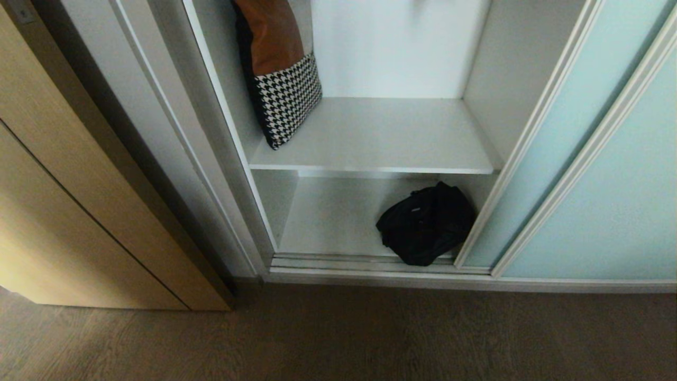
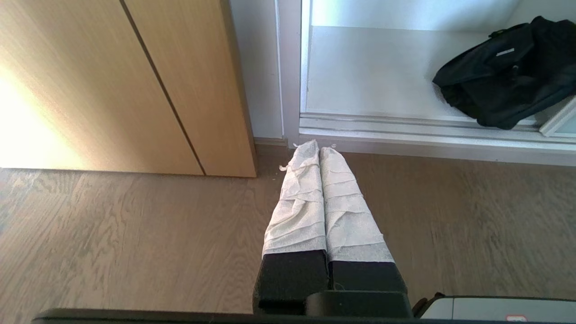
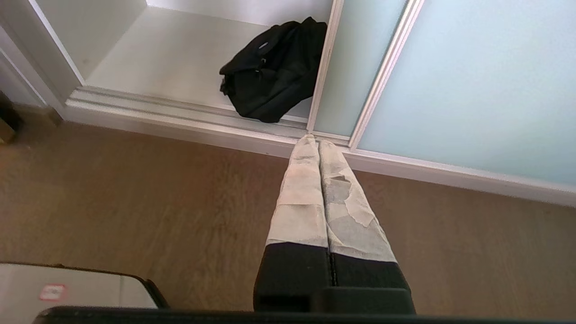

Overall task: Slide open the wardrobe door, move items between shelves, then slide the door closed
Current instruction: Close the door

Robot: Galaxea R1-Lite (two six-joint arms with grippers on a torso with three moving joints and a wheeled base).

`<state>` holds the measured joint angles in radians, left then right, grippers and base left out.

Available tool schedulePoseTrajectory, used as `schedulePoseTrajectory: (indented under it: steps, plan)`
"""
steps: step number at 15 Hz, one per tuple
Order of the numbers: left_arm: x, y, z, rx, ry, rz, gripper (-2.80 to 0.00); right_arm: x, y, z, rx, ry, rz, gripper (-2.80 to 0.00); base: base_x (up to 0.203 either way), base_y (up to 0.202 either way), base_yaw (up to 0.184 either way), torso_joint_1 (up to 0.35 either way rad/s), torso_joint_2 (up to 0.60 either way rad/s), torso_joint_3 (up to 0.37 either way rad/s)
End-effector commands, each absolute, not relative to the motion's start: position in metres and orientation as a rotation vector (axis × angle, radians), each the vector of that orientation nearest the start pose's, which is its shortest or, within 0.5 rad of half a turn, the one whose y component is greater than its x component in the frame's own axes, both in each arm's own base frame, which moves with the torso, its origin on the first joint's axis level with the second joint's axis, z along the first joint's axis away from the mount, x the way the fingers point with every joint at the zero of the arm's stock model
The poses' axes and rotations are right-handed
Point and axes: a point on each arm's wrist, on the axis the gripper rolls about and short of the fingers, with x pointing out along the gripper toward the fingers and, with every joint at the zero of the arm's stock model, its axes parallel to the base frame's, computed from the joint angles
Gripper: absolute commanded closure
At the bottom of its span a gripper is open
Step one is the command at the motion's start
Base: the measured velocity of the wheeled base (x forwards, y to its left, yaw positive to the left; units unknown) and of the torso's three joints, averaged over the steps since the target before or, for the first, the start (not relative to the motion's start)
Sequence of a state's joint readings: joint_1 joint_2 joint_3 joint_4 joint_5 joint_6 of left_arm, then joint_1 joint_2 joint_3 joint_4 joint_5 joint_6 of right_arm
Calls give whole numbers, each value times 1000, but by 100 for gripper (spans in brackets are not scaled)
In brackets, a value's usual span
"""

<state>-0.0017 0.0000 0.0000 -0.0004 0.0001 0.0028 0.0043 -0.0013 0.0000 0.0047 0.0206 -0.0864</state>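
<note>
With the sliding wardrobe door [image 1: 550, 153] pushed to the right side of the wardrobe, the head view shows two shelves exposed. On the upper shelf [image 1: 381, 143] a cushion [image 1: 280, 74], brown above and black-and-white houndstooth below, leans against the left wall at the shelf's left edge. On the lower shelf [image 1: 328, 217] the black fabric bag [image 1: 426, 222] sits at the front right corner, just beside the door's silver frame. A light wood cabinet front [image 1: 79, 211] stands to the left, and dark wood floor [image 1: 370, 338] lies in front. Neither arm appears here.

From the left wrist view, the left tool [image 2: 319, 150] hangs over the floor, its white-wrapped fingers [image 2: 299, 202] pressed together and clenched on nothing, tips near the wardrobe's bottom track. The bag lies on the lower shelf well apart from it.

From the right wrist view, the right tool [image 3: 313, 140] is likewise clenched and empty, its taped fingers [image 3: 301, 198] pointing at the track just below the door's frame, near the bag.
</note>
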Motion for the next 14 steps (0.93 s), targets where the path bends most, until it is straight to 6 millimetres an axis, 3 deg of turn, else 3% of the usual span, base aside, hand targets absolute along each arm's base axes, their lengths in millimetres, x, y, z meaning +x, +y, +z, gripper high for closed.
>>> schedulePoseTrajectory:
  steps: [1, 3, 8, 11, 14]
  plan:
    - [-23, 0, 75, 3, 0, 0, 0, -23, 0, 75, -78, -2, 20, 0, 0, 0, 0, 0, 0, 0]
    - [-23, 0, 76, 2, -1, -2, 0, -26, 0, 84, 2, -35, -1, 0, 0, 0, 0, 0, 0, 0]
    - [-23, 0, 75, 3, 0, -2, 0, -82, -2, 195, 126, -186, -39, 0, 0, 0, 0, 0, 0, 0]
    - [-23, 0, 75, 3, 0, -1, 0, -67, -6, 264, 145, -110, -132, 0, 0, 0, 0, 0, 0, 0]
    - [-23, 0, 76, 3, -1, -1, 0, -38, -8, 312, 115, -52, -213, 0, 0, 0, 0, 0, 0, 0]
